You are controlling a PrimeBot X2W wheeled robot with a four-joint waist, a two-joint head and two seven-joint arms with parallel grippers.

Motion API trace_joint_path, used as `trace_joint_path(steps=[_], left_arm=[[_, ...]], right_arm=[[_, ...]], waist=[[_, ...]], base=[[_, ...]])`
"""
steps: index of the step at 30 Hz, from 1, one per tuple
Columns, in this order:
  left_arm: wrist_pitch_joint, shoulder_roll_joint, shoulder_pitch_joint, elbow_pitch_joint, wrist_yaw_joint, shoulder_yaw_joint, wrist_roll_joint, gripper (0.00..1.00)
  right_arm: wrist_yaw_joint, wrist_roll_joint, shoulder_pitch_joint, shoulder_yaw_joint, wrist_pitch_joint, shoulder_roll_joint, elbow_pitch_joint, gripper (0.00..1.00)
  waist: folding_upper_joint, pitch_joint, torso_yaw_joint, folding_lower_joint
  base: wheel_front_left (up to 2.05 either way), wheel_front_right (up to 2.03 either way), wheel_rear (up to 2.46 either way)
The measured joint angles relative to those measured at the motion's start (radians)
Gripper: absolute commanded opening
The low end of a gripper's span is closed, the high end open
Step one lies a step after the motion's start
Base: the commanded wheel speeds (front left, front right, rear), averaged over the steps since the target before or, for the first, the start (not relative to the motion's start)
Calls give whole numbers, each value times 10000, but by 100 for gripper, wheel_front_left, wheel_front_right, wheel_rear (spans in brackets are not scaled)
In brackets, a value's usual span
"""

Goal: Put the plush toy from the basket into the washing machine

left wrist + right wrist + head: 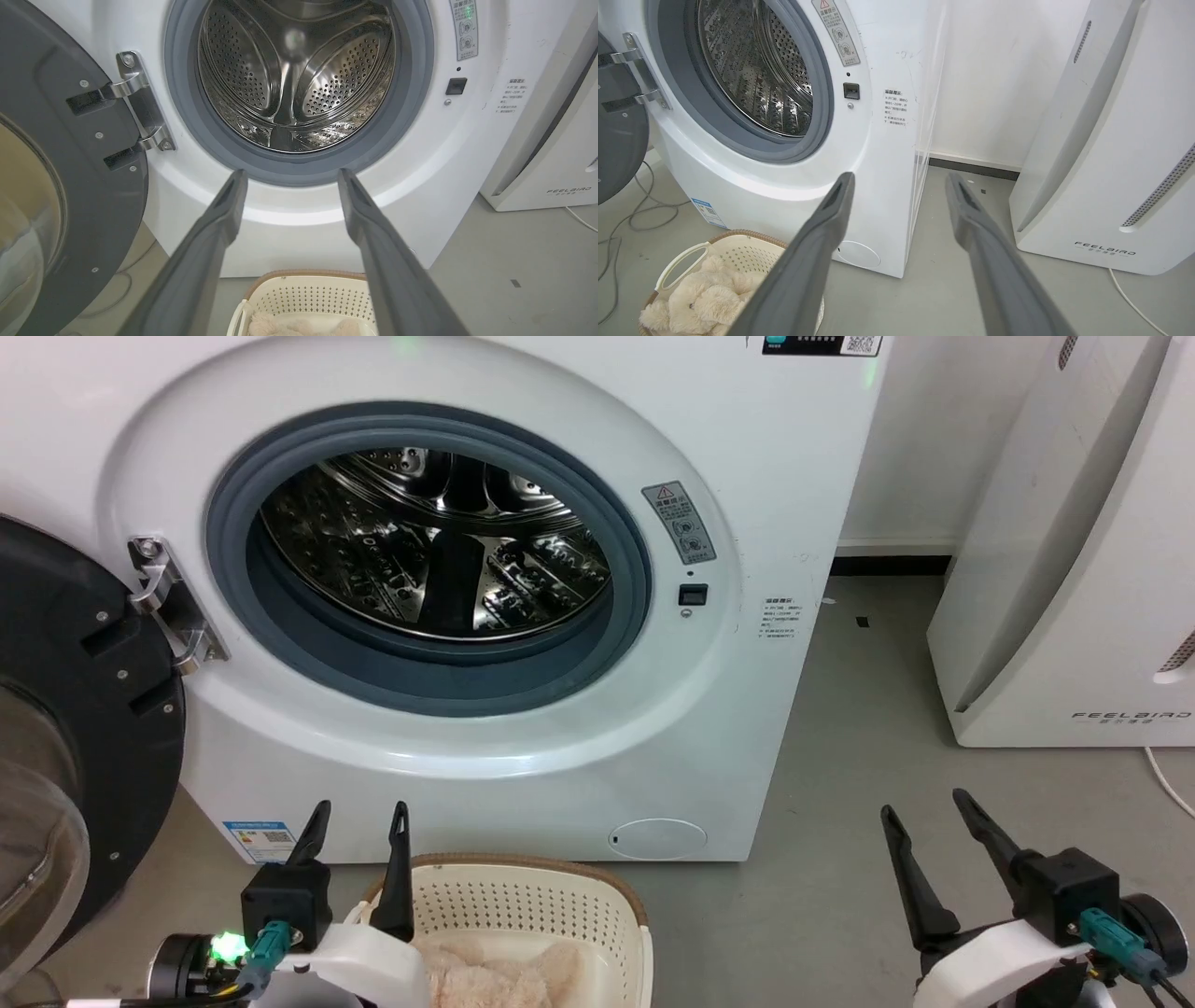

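Head view: plush toy (495, 975) lies in the basket (523, 905), bottom centre. Washing machine (766, 476) door (84, 709) is open at left, drum (439, 541) empty. My left gripper (362, 807) and right gripper (921, 803) are spread, holding nothing.
Left wrist view: jaws wide, basket at bottom edge.
Right wrist view: jaws wide, toy lower left, untouched.
Grasp, lift and load all remain.

I have the washing machine (766, 476) straight ahead, its door (93, 709) hanging open at its left. The basket (523, 901) sits on the floor (840, 896) just before it, with the plush toy (495, 975) inside. Another appliance (1074, 644) stands to the machine's right, by the wall (915, 448).
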Motion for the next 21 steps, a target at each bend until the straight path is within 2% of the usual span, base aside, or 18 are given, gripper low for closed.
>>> trace_joint_path(steps=[21], left_arm=[[-458, -2, -256, 832, -12, -192, -341, 100]], right_arm=[[0, 92, -12, -201, -430, 0, -77, 100]], waist=[[0, 684, -110, 0]], base=[[0, 0, 0]])
